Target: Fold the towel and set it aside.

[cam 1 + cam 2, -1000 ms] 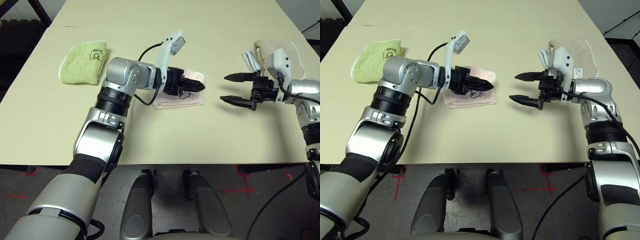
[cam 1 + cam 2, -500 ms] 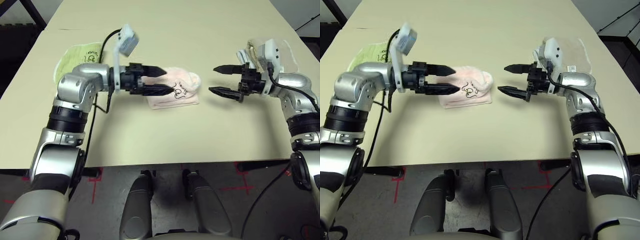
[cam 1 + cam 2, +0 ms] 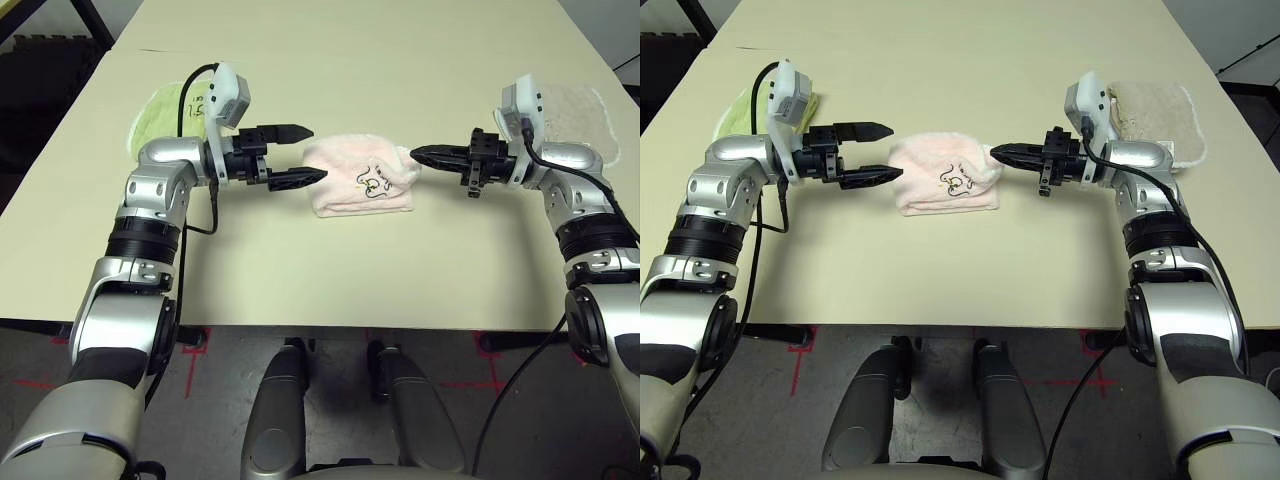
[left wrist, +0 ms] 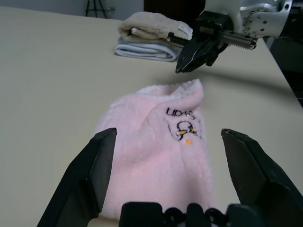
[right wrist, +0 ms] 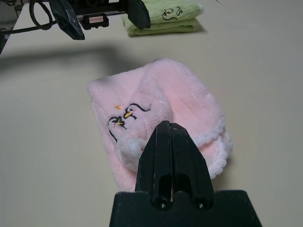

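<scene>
The towel [image 3: 358, 186], pale pink with a small dark embroidered figure, lies folded in a small bundle at the table's middle. My left gripper [image 3: 308, 152] hovers just off its left end, open, with nothing between the fingers [image 4: 94, 165]. From the other side my right gripper [image 3: 416, 153] points at the towel's right corner, its fingers [image 5: 168, 142] pressed shut together. In the left wrist view the right gripper's tip [image 4: 183, 67] sits slightly above and clear of the towel [image 4: 156, 142].
A lime-green folded towel [image 3: 160, 108] lies at the back left behind my left arm. A beige folded towel [image 3: 582, 108] with a white edge lies at the back right beside my right arm. The table's front edge [image 3: 330, 325] runs well below the pink towel.
My left gripper has drawn back leftward off the towel and stays open. My right gripper has closed and moved in toward the towel's right corner. The camera view has shifted too.
</scene>
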Controlling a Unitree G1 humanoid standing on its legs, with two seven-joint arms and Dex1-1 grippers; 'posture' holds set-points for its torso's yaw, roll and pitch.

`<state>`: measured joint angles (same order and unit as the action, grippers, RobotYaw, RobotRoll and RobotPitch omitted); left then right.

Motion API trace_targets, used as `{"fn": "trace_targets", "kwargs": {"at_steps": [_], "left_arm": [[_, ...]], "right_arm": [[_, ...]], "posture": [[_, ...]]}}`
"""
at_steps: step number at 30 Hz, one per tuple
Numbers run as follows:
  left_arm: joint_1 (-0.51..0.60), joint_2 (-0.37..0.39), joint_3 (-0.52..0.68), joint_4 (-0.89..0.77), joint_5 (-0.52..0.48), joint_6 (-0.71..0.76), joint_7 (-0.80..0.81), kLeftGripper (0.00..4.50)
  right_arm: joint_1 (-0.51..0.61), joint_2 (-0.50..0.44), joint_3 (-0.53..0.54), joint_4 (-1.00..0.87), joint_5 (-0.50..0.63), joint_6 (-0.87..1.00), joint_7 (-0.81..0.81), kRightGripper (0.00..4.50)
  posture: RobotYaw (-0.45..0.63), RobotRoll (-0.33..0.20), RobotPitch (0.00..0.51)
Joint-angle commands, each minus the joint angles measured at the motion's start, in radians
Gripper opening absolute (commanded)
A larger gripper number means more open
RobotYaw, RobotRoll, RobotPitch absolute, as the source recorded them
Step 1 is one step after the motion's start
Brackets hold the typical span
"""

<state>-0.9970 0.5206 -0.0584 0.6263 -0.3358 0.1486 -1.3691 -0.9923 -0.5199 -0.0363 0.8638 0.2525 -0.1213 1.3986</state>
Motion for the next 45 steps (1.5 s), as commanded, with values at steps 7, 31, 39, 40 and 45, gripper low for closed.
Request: {"fn": "trace_targets", "kwargs": {"at_steps": [7, 31, 39, 40, 45], "left_arm": [[-0.007, -0.028, -0.012, 0.062, 0.049, -0.152, -0.074, 0.89], [-0.007, -0.112, -0.124, 0.097, 0.181, -0.046, 0.006, 0.03], [-0.025, -0.107, -0.113, 0.255, 0.249, -0.107, 0.084, 0.03], [-0.035, -0.108, -0.107, 0.281, 0.253, -0.118, 0.097, 0.03], [-0.075, -0.102, -0.101, 0.375, 0.279, -0.162, 0.126, 0.03]], "right_arm": [[0.024, 0.004, -0.004, -0.069, 0.016, 0.033, 0.010, 0.00], [-0.040, 0.108, 0.042, 0.270, -0.158, -0.074, -0.136, 0.00], [0.043, 0.139, 0.028, 0.175, -0.130, -0.027, -0.152, 0.00], [0.055, 0.147, 0.033, 0.160, -0.130, -0.024, -0.158, 0.00], [0.083, 0.165, 0.044, 0.113, -0.135, -0.006, -0.182, 0.00]], "posture": [[0.07, 0.000, 0.213], [0.11, 0.000, 0.232], [0.07, 0.000, 0.241], [0.07, 0.000, 0.241], [0.08, 0.000, 0.242]]}}
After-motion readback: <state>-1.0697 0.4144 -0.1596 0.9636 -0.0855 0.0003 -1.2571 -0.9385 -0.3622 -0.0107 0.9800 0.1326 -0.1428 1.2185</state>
